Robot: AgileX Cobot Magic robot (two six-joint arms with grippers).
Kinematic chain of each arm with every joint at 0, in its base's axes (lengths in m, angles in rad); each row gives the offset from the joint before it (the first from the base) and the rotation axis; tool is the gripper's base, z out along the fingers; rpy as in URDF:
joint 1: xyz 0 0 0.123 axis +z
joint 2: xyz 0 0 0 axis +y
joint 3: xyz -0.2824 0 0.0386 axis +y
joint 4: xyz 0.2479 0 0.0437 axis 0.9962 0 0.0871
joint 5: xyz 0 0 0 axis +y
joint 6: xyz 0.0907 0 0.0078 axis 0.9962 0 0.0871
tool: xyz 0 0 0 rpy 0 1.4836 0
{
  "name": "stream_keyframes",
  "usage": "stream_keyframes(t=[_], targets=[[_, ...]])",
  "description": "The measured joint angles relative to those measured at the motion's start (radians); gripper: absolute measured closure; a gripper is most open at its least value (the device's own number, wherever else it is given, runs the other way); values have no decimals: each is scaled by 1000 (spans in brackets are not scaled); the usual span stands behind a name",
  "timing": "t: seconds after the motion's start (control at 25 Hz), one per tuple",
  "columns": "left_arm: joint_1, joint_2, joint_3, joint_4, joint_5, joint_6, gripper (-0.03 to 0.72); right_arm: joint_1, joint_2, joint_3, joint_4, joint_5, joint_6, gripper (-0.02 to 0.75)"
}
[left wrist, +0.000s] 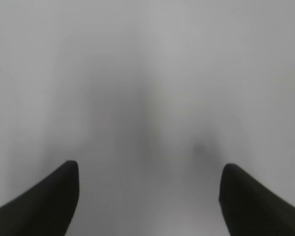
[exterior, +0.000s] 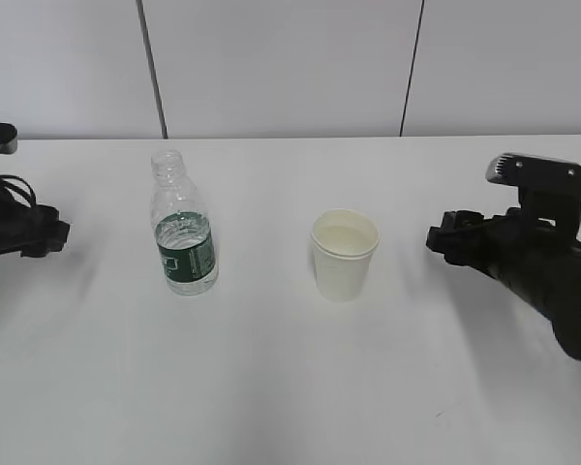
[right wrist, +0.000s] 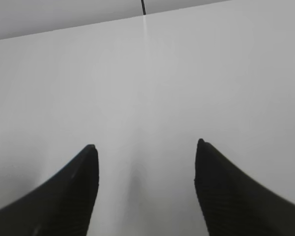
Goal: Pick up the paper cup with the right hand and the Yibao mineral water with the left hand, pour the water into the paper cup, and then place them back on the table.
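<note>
Outside, the bottle [exterior: 183, 229] is standing left of centre on the table [exterior: 290, 387], the cup [exterior: 344, 254] mid-frame. The left claw [exterior: 48, 235] is sitting at the left edge, the right claw [exterior: 445, 237] at right. Wrist views: left claw [left wrist: 148, 191] and right claw [right wrist: 146, 174] are gaping wide, holding nothing.

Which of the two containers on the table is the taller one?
The water bottle, clear with a dark green label; the paper cup to its right is shorter.

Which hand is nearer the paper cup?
The right hand is nearer, a short gap to the right of the paper cup. The left hand sits far left, beyond the Yibao mineral water.
</note>
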Motion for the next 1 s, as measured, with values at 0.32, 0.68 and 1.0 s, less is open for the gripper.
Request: stream_keyframes(t=[0.32,0.68,1.0], targets=[[0,0,-234,-29,438,0,152,-7,-108,-191,7,513,-218,249],[0,0,-358,-35,774,0,153,-158,-196,-463,-46,1132,-258,250],[0,0,-436,-69,1038,7,177,-184,-196,-669,-292,1657,-261,250]])
